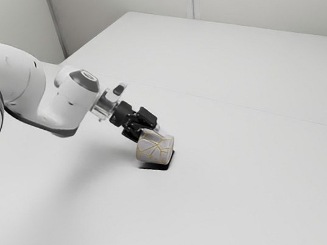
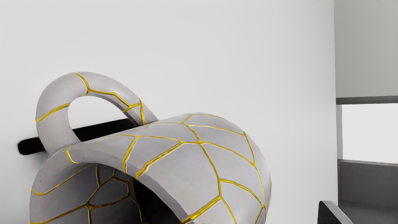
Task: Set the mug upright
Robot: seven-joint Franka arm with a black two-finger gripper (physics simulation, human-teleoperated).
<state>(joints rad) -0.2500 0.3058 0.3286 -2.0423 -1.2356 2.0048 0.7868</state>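
Observation:
The grey-white mug with gold crack lines (image 1: pixel 154 148) is on its side near the middle of the exterior view. My gripper (image 1: pixel 145 128) is at its upper left side there, partly behind it. In the wrist view the mug (image 2: pixel 230 155) lies close under my hand, its mouth turned partly toward the camera and its handle (image 2: pixel 53 109) sticking out beyond the rim. My open gripper (image 2: pixel 242 214) has one fingertip (image 2: pixel 329 213) standing apart from the mug's outer wall. A dark shape inside the mouth may be the other finger; I cannot tell.
A black, flat-looking patch (image 1: pixel 155 167) shows under the mug, and passes behind the handle in the wrist view. The white table (image 1: pixel 238 201) extends around the mug. A large white panel (image 1: pixel 233 65) is beyond it, and a dark-framed edge (image 2: pixel 367 100) borders the table in the wrist view.

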